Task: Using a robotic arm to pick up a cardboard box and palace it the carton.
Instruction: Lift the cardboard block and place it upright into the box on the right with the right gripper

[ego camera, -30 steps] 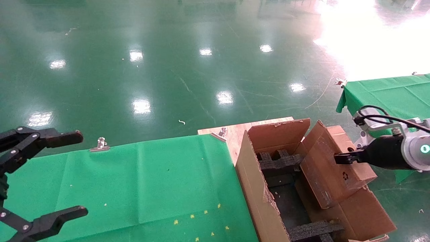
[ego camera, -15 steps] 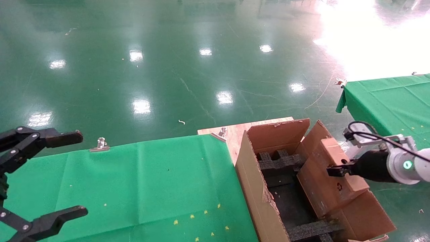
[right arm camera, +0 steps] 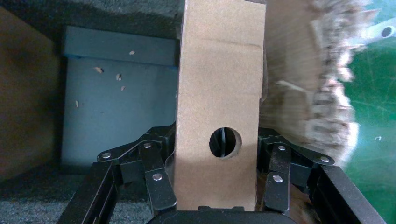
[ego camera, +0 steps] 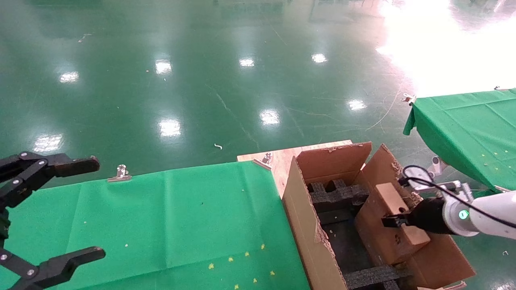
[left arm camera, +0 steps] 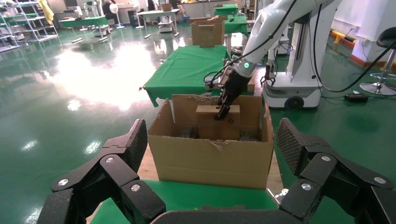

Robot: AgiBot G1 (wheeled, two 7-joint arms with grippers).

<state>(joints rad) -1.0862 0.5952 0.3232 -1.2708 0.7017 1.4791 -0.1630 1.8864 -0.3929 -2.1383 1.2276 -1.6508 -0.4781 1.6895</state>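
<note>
The cardboard box (ego camera: pixel 393 223) is being pinched by the right hand (ego camera: pixel 397 220) of the robotic arm (ego camera: pixel 475 211), the linked fingers (right arm camera: pixel 156 172) being pressed against its two long sides, as is shown in the right wrist view, where the round hole (right arm camera: pixel 225 142) in the box's narrow face is being seen between them. The box is being held tilted and partly inside the carton (ego camera: pixel 318 241), in the compartment along the carton's right wall, beside the black foam dividers (ego camera: pixel 336 193); whether it is touching the carton's floor cannot be told. The carton is being supported at the right end of the worktop (ego camera: pixel 161 217), just past the edge of the green cloth, its flaps standing open. The left hand (ego camera: pixel 48 213) is being held spread wide over the worktop's left edge, well apart from the carton, with nothing between its fingers. A second green-covered worktop (ego camera: pixel 471 125) is being shown beyond the carton on the right.
</note>
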